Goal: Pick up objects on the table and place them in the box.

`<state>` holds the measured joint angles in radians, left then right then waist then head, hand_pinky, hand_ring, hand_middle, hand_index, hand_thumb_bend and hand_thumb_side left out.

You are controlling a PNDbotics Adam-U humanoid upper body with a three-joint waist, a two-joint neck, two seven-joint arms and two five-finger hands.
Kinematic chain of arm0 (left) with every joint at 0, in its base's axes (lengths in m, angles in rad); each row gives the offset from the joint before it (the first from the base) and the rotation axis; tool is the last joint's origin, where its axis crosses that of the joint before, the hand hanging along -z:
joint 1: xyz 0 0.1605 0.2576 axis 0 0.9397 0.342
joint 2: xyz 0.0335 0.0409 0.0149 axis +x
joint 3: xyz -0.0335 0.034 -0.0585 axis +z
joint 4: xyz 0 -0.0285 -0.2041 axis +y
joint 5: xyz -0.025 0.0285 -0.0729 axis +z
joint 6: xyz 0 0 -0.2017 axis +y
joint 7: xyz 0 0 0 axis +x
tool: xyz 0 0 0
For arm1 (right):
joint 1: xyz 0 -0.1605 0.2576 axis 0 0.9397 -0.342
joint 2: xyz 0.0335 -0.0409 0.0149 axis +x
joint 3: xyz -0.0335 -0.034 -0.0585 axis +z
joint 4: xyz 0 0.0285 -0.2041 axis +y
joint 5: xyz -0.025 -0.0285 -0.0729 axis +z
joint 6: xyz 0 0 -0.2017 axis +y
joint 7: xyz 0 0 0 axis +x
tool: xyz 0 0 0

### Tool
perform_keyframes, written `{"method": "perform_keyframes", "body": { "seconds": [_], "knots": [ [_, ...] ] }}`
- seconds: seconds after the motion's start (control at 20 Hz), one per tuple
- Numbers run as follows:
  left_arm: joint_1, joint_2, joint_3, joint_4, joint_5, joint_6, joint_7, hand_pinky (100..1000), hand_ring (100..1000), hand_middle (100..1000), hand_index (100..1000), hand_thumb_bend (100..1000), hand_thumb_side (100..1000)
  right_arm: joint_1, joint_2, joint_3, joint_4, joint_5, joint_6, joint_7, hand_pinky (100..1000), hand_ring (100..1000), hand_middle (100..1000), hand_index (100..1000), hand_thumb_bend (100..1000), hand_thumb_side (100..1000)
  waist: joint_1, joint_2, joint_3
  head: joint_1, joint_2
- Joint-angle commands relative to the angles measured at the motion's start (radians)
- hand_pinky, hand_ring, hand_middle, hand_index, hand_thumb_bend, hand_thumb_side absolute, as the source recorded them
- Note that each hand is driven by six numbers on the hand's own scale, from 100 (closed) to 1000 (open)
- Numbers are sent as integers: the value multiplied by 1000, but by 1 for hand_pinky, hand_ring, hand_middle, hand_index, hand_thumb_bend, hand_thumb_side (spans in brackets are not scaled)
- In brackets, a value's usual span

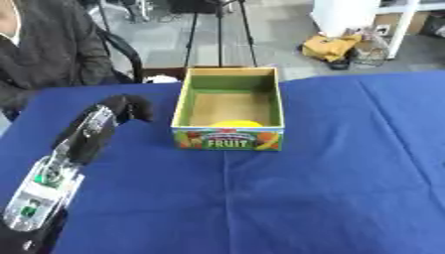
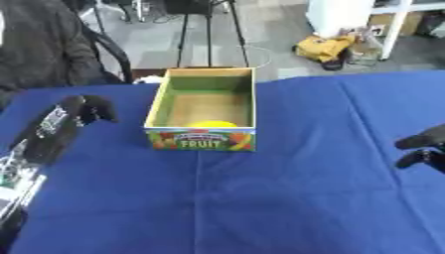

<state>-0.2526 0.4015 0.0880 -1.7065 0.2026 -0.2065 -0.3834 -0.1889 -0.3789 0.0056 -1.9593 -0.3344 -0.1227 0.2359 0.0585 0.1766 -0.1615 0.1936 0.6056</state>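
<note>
A cardboard box (image 1: 229, 87) with a colourful "FRUIT" label on its front wall stands open at the table's far middle. Inside it, against the front wall, lies a yellow rounded object (image 1: 236, 123). My left hand (image 1: 128, 107) hovers over the blue cloth just left of the box, apart from it, with nothing visible in it. The black and silver left arm (image 1: 61, 163) runs back to the lower left corner. My right hand (image 2: 423, 148) shows only at the right edge of the right eye view, high over the cloth, fingers relaxed and holding nothing.
A blue cloth (image 1: 304, 188) covers the table. A seated person in a dark top (image 1: 43, 49) is at the far left edge beside a black chair. Beyond the table are tripod legs (image 1: 217, 34), a yellow bag (image 1: 330, 47) and a white cabinet.
</note>
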Motion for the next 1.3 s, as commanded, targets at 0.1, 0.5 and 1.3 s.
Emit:
{"method": "perform_keyframes", "body": {
  "seconds": [0.1, 0.5, 1.3],
  "knots": [
    [16, -22, 29, -47, 13, 47, 2, 724, 623, 588, 745, 193, 1000, -5, -6, -10, -4, 13, 0, -5, 532, 667, 557, 645, 100, 676, -6, -10, 4, 1, 6],
    [43, -63, 23, -43, -4, 85, 16, 715, 609, 572, 733, 186, 1000, -3, 0, -9, 4, 19, 2, -2, 532, 668, 557, 651, 100, 673, -6, -7, 12, 6, 10],
    [56, -88, 16, -33, -20, 94, 30, 713, 605, 568, 727, 165, 1000, 0, 3, -9, 7, 13, 6, 3, 532, 667, 555, 647, 100, 676, -5, -6, 10, 11, 20]
  ]
}}
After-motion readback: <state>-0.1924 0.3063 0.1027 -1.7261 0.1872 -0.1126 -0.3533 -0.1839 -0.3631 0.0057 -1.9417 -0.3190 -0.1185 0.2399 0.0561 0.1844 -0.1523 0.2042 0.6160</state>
